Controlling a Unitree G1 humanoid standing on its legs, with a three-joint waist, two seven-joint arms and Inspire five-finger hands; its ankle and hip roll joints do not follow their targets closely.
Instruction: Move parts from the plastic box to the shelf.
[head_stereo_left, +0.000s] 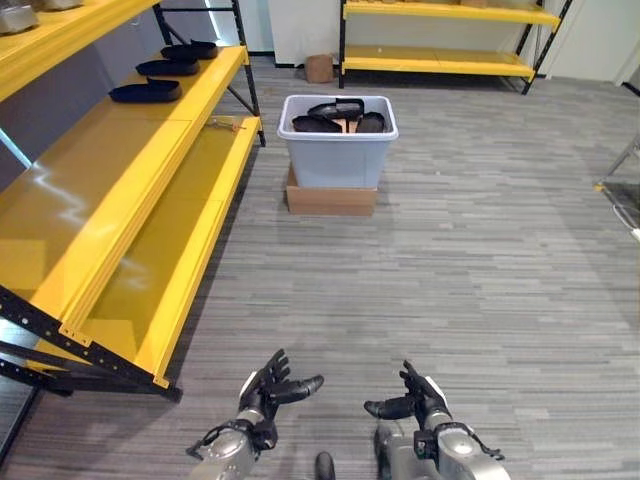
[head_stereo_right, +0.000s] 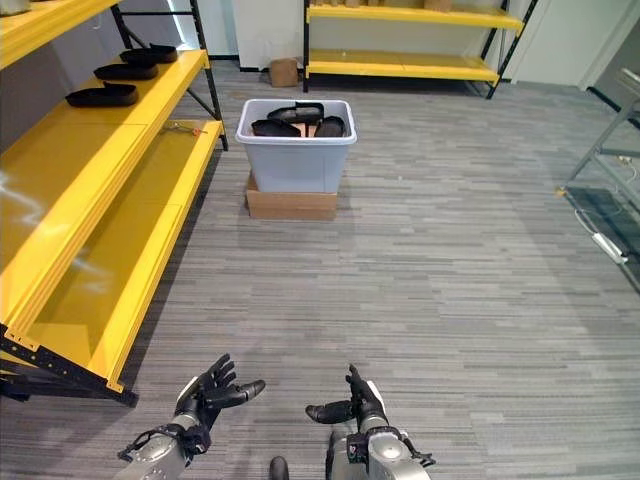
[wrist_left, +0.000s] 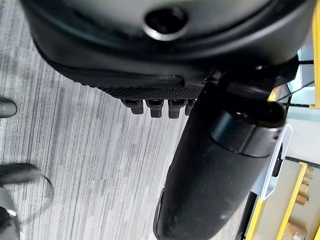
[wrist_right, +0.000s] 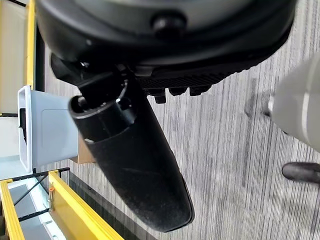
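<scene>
- The dark parts (head_stereo_left: 335, 116) lie in the pale plastic box (head_stereo_left: 338, 155), three of them side by side, so any of them could be the one to take.
- The box stands on a flat cardboard box (head_stereo_left: 331, 198) on the grey floor (head_stereo_left: 450, 260), just beside the far end of the yellow shelf (head_stereo_left: 120, 190) at the robot's left.
- Three more dark parts (head_stereo_left: 146, 92) already lie in a row on the shelf's upper board toward its far end, one behind another; the near stretch of that board is bare, and it is the sensible place for the next ones.
- A second yellow shelf (head_stereo_left: 440, 62) runs along the back wall, with a small brown container (head_stereo_left: 319, 68) on the floor beside it; neither looks to matter for this step.
- The left hand (head_stereo_left: 268, 390) and the right hand (head_stereo_left: 415, 400) both hang low in front of the robot, fingers spread and relaxed, thumbs turned toward each other, and neither has hold of anything.
- Both hands are well apart from the box, so the step in hand appears to be the approach: the robot probably has to walk forward until the box rim is within reach.
- Doing it well likely means stopping square to the box, reaching down over the rim rather than against it, and closing round a single part at its narrow middle.
- The box sits raised on the cardboard, so a knock to its wall could shift it.
</scene>
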